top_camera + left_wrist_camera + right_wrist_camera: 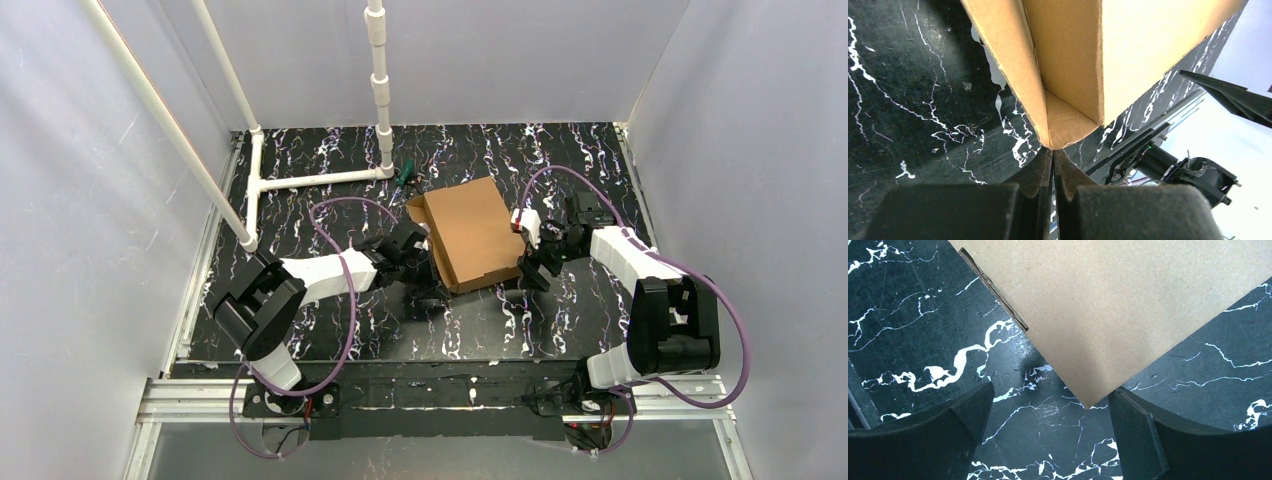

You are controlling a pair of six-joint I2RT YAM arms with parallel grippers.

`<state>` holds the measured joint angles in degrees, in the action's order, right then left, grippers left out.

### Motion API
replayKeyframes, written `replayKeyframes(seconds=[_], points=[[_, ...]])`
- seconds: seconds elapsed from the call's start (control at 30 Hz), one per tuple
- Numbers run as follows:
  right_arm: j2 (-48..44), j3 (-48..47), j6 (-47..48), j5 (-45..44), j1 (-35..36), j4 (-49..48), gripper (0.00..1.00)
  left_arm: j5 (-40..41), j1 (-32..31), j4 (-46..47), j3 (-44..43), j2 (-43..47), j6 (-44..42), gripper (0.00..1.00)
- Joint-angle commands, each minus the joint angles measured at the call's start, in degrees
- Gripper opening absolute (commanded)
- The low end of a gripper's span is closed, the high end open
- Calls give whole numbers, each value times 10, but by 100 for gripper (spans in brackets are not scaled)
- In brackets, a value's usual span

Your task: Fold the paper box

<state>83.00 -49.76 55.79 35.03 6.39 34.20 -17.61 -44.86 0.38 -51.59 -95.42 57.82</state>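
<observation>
Paper box [470, 232] corner at closed left jaws; another between parted right jaws

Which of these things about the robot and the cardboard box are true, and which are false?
1. The left gripper is shut. True.
2. The right gripper is squeezed shut as well. False: its jaws stand wide open, and a corner of the box shows between them.
3. The paper box is plain brown. True.
4. The box lies on a plain white table. False: the table is black with white marble streaks.
</observation>
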Motion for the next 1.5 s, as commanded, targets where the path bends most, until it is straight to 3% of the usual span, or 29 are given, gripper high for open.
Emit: replayKeyframes(seconds=[0.0, 0.07, 0.1, 0.3, 0.43, 0.5, 0.6, 0.67, 0.73, 0.9, 1.0, 1.2, 1.47], points=[[4, -27, -1, 51, 5, 45, 92, 36, -3, -56, -29, 46, -91, 5], [-6, -35, 0, 55, -10, 56, 93, 66, 2, -92, -20, 81, -127, 20], [-13, -38, 1, 54, -16, 60, 93, 74, 7, -104, -11, 97, -142, 22], [-33, -58, 4, 63, -49, 75, 93, 32, 111, -73, 71, 169, -181, 27], [-21, -76, -96, 38, -49, 4, 87, 47, 186, -63, 67, 147, -180, 23], [4, -99, -182, -8, -49, -50, 75, 65, 206, -73, 36, 113, -173, 17], [65, -157, -291, -98, -45, -102, 45, 94, 216, -124, -50, 34, -163, 2], [114, -192, -353, -157, -38, -132, 22, 110, 217, -165, -115, -39, -161, 0], [166, -230, -380, -206, -24, -151, 14, 120, 217, -200, -175, -95, -156, 0], [295, -331, -424, -309, 34, -153, 12, 121, 217, -233, -283, -189, -151, 0], [345, -368, -424, -325, 71, -145, 12, 134, 217, -241, -330, -223, -152, 0], [361, -373, -405, -308, 152, -134, 12, 66, 201, -238, -425, -268, -181, 0], [329, -341, -415, -310, 165, -146, 12, 36, 178, -172, -367, -212, -185, 0]])
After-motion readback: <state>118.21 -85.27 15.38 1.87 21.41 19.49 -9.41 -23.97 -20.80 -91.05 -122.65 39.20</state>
